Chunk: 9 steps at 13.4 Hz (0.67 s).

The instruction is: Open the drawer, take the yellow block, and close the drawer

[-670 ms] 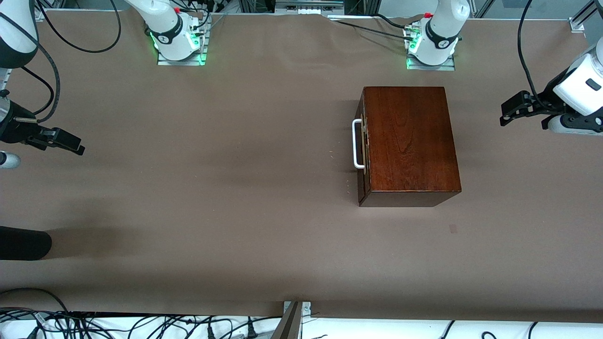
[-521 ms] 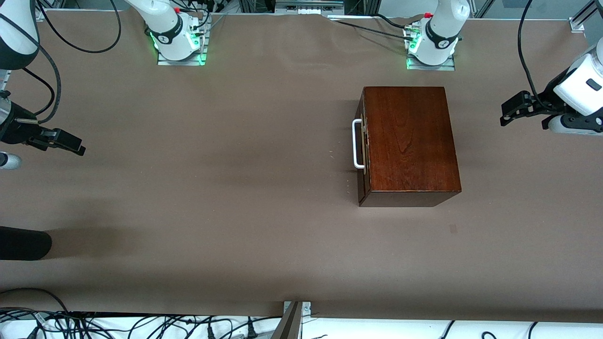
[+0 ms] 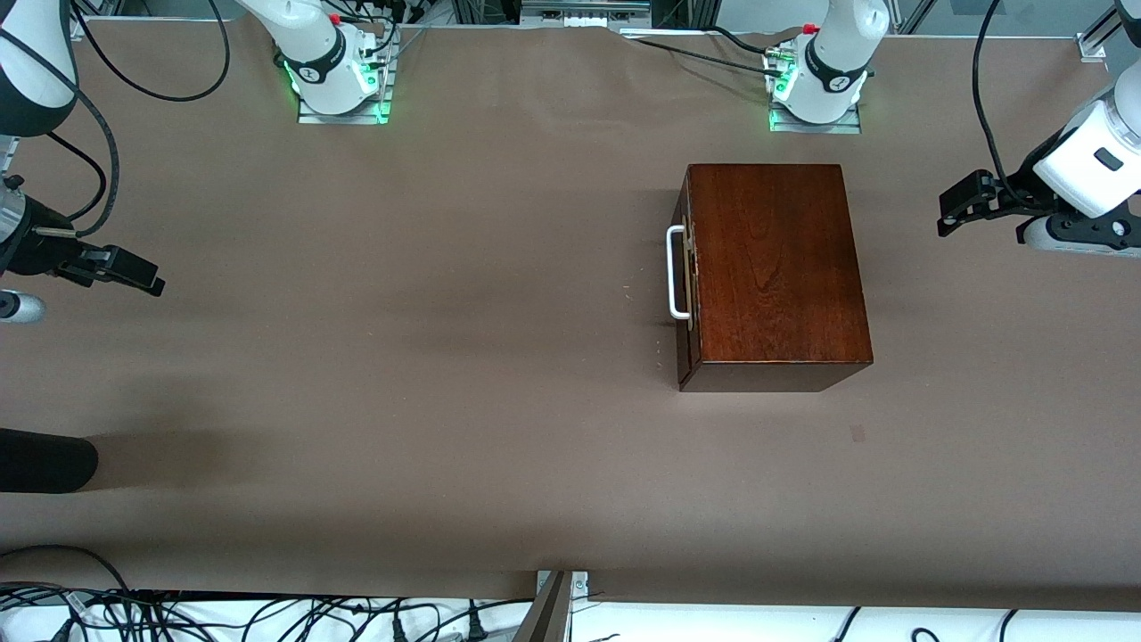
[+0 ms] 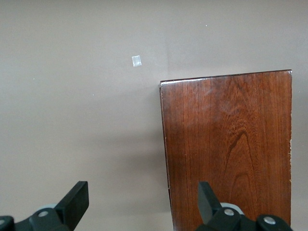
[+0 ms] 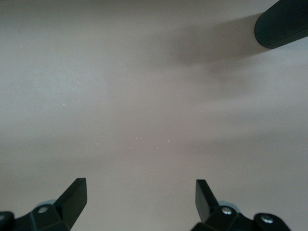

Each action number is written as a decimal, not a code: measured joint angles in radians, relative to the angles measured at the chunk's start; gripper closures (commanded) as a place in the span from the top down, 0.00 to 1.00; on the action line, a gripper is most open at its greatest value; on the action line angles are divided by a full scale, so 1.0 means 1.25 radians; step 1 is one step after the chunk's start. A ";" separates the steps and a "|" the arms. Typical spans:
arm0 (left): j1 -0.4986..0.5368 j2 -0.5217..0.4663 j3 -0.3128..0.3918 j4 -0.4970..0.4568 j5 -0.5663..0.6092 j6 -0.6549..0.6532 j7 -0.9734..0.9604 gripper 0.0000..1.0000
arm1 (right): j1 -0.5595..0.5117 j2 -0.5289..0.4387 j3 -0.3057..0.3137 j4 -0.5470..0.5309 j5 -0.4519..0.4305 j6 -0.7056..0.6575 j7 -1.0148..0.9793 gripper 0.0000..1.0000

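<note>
We find the drawer [image 3: 685,272] shut flush in its mahogany box [image 3: 775,267], right of centre in the front frame, white loop handle [image 3: 675,272] facing the right arm's end of the brown surface [image 3: 401,357]. We see no yellow block. Left claw [image 3: 956,207], at the frame's right edge, hangs over bare surface beside the box, fingers [image 4: 74,202] spread wide, holding nothing. Right claw [image 3: 134,272], at the left edge, hangs likewise, fingers [image 5: 72,197] wide apart and empty. A black cylinder [image 3: 45,459] pokes in at lower left.
</note>
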 measured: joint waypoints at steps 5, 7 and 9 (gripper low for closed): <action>0.000 0.000 -0.001 0.000 0.000 0.000 0.000 1.00 | 0.001 0.005 0.000 0.000 0.000 -0.001 0.000 1.00; 0.000 0.000 -0.002 0.000 0.000 0.000 0.000 1.00 | 0.001 0.008 0.000 0.000 0.000 -0.001 0.000 1.00; 0.000 0.000 -0.002 0.000 0.000 0.000 0.000 1.00 | 0.001 0.009 0.000 0.000 0.000 -0.001 0.000 1.00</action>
